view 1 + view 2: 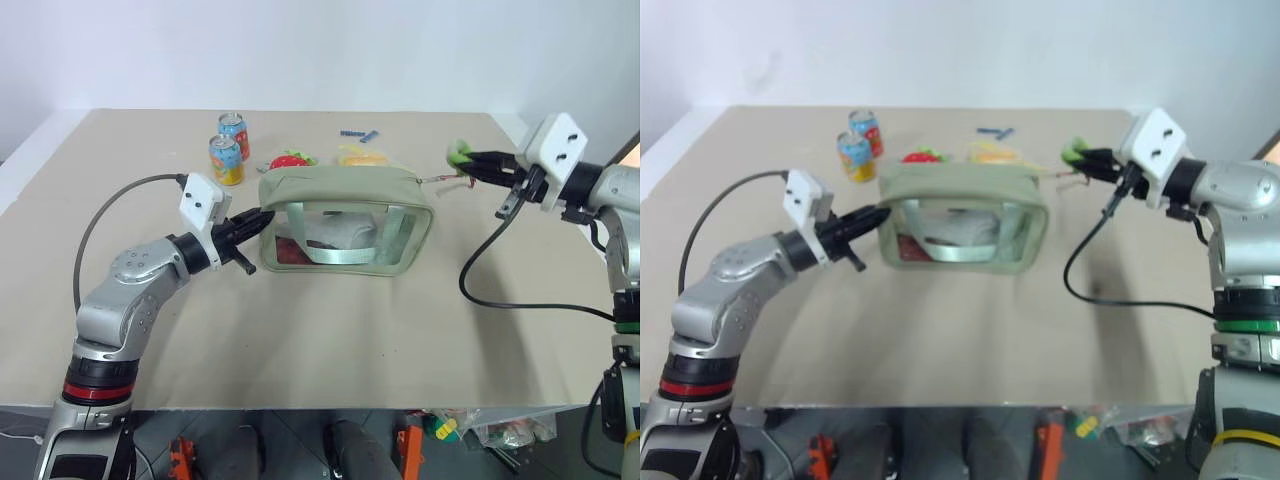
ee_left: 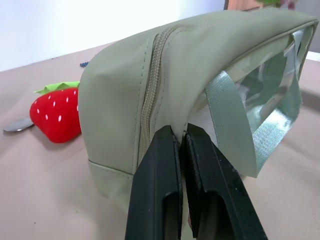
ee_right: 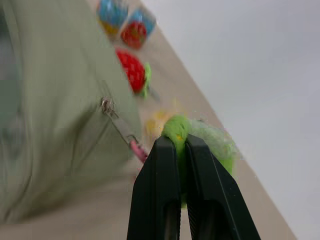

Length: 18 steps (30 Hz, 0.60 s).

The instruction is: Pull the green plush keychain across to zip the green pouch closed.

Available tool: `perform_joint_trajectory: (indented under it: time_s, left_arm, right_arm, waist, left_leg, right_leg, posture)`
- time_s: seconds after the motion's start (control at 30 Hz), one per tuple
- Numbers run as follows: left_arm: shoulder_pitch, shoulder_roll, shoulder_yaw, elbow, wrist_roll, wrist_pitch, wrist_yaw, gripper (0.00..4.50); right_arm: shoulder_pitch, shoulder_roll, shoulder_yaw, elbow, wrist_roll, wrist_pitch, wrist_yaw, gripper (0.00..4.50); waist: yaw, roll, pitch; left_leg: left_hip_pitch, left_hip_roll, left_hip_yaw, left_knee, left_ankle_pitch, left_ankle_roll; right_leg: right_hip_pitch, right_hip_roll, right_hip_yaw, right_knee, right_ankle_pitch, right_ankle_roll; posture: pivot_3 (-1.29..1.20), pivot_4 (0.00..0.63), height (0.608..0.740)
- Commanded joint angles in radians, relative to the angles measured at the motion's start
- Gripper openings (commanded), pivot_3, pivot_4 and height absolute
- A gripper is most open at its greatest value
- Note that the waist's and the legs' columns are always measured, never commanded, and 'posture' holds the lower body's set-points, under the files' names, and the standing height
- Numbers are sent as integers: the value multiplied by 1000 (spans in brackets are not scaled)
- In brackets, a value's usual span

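- Left gripper (image 1: 262, 219) pinches the green pouch (image 1: 345, 222) at its left end, mid-table.
- Right gripper (image 1: 468, 163) clamps the green plush keychain (image 1: 458, 153), right of pouch.
- Behind pouch: two cans (image 1: 228, 148), strawberry toy (image 1: 290, 160), yellow wrapped item (image 1: 362, 156); none blocks the way.

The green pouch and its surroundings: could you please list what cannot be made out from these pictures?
- Contents of the green pouch: head views show a pale shape and something red behind the glossy window; unidentifiable.
- Green plush keychain: in the right wrist view, blurred and partly covered by the right claw.
- Fabric pinched by the left claw: hidden between its fingers.
- Yellow item: mostly hidden behind the pouch.
- Blue bits: too small.
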Motion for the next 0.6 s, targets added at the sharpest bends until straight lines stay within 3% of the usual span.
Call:
perform_joint_trajectory:
  time_s: [0.03, 0.33, 0.6]
  left_arm:
    - [1, 6, 17, -34, 13, -8, 19, 0]
    - [-11, 4, 10, -29, 24, -13, 25, 0]
    - [-21, -9, 4, -26, 36, -15, 27, 0]
  right_arm:
    - [62, -27, -38, -65, -22, 20, -54, 77]
    - [220, 93, 16, -245, -42, 177, -189, 77]
    - [276, 168, 73, -230, -87, 184, -239, 77]
  waist:
    - [0, 0, 0]
    - [-1, 0, 0]
    - [-1, 0, 0]
  left_leg:
    - [0, 0, 0, 0, 0, 1]
    - [1, -1, 3, 1, 2, 1]
    - [2, -1, 5, 1, 3, 1]
  right_leg:
    - [0, 0, 0, 0, 0, 1]
    - [0, 1, 5, 0, 4, 4]
    - [0, 1, 7, 0, 4, 5]
  posture:
    - [0, 150, 740]
    - [0, 150, 740]
    - [0, 150, 740]
